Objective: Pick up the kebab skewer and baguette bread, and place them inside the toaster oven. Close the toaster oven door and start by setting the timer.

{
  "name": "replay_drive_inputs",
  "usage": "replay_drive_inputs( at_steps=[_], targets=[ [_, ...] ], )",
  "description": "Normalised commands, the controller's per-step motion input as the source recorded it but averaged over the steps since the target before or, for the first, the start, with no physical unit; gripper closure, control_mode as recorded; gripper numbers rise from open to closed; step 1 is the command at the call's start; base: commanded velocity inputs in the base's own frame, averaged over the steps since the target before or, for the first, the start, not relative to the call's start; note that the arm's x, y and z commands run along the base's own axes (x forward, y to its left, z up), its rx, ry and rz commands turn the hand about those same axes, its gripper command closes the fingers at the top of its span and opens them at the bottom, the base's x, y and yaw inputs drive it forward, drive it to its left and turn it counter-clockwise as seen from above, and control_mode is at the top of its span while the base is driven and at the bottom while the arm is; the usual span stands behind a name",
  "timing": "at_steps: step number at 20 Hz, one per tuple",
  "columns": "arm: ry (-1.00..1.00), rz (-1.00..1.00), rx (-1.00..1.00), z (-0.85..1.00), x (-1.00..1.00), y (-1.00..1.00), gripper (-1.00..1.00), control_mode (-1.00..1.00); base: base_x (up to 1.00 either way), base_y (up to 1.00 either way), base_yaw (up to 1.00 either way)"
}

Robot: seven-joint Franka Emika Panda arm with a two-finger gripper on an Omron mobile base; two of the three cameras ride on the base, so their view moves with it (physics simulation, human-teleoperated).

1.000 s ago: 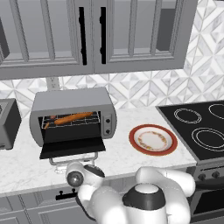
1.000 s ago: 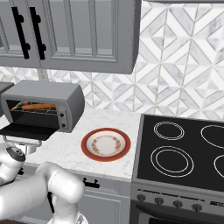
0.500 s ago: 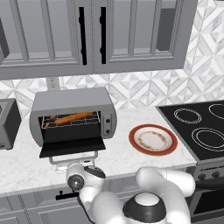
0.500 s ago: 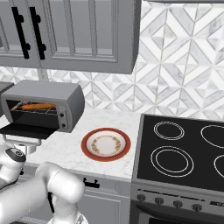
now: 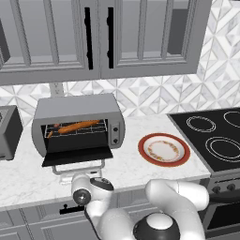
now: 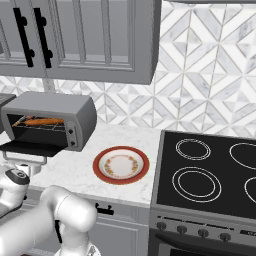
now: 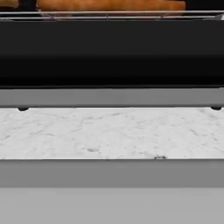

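The toaster oven (image 5: 75, 108) stands on the counter with its door (image 5: 77, 154) dropped flat open. On its wire rack lies the baguette bread (image 5: 79, 125), and the kebab skewer (image 5: 52, 132) sits at the rack's left end. The right base view shows the same oven (image 6: 60, 107), baguette (image 6: 44, 121) and skewer (image 6: 19, 121). My arm's wrist (image 5: 86, 192) hangs low in front of the counter edge, just below the door's grey handle (image 5: 77, 168). The hand view looks level across the marble at the oven's grey base (image 7: 109, 97), with the baguette (image 7: 109, 5) at the top edge.
A red-rimmed plate (image 5: 164, 150) rests on the marble to the right of the oven. A black stovetop (image 5: 215, 138) lies further right. A dark-grey appliance (image 5: 7, 133) stands at the left. Wall cabinets (image 5: 98, 37) hang above.
The arm has sunk a little lower in front of the counter. The oven, its open door and the food inside have not moved.
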Motion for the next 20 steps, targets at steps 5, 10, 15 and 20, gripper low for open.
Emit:
replay_drive_inputs(
  at_steps=[5, 10, 15, 20],
  targets=[
    [-0.02, 0.05, 0.12, 1.0, 0.53, 0.0, -1.0, -1.0, 0.0, 0.0, 0.0],
    [0.0, 0.05, 0.09, 1.0, 0.5, 0.0, -1.0, -1.0, 0.0, 0.0, 0.0],
    [0.0, 0.05, 0.07, 1.0, 0.61, 0.0, -1.0, -1.0, 0.0, 0.0, 0.0],
    [0.07, 0.06, 0.03, 1.0, 0.69, 0.0, -1.0, -1.0, 0.0, 0.0, 0.0]
  ],
)
